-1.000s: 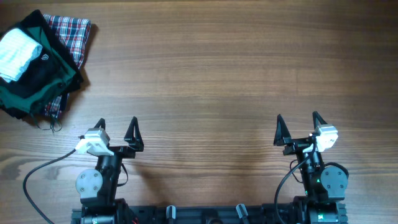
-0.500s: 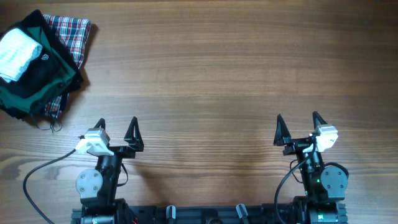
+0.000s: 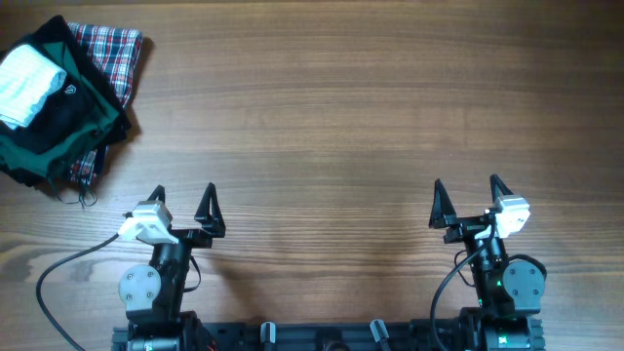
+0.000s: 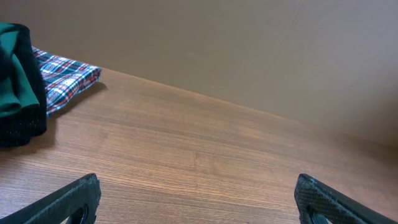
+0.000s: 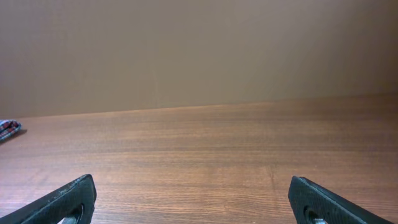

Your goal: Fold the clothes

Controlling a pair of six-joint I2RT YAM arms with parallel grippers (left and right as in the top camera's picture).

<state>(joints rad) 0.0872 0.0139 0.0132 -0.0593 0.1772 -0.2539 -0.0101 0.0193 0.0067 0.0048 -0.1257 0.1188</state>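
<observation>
Overhead: the clothes (image 3: 27, 83), one small pale blue-white striped piece, lie on top of a black garment with green trim (image 3: 60, 122) at the far left corner of the bench (image 3: 341, 107). A red plaid cloth (image 3: 119, 49) sticks out from under that pile on its right side. The pale piece looks bunched or loosely rolled, though the view is too coarse to be sure.

Left tool (image 3: 183, 193): fingers spread wide apart, nothing between them, at the near edge of the bench. The clothes sit ahead of it and off to its left, well apart, no contact.

Right tool (image 3: 466, 187): fingers likewise spread wide, holding nothing, at the near edge on the opposite side, farther from the clothes than the left tool.

Left wrist view: dark garment edge and plaid cloth at far left; the pale piece is out of frame. Right wrist view: bare wood, with a sliver of plaid at the left margin.
</observation>
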